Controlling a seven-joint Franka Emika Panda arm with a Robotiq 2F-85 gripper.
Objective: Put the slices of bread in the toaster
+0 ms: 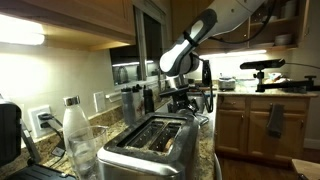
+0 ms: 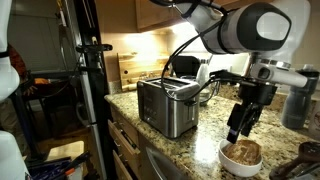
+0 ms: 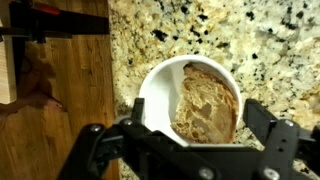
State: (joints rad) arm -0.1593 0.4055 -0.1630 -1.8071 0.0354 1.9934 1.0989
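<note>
The slices of bread (image 3: 205,100) lie tan-brown and flat in a white bowl (image 3: 155,85) on the speckled granite counter. My gripper (image 3: 200,120) hangs open just above the bowl, with one finger on each side of the slices and nothing held. In an exterior view the gripper (image 2: 240,125) is just over the bowl (image 2: 242,157), well away from the shiny steel toaster (image 2: 165,105). The toaster (image 1: 150,140) fills the foreground in an exterior view, its two dark slots facing up, and the gripper (image 1: 180,98) is behind it. The bowl is hidden there.
A clear bottle with a silver cap (image 1: 75,125) stands beside the toaster. A black stand pole (image 2: 85,90) rises at the counter's front. Dark objects (image 2: 303,105) sit close to the bowl. Wood (image 3: 60,90) lies past the counter edge in the wrist view.
</note>
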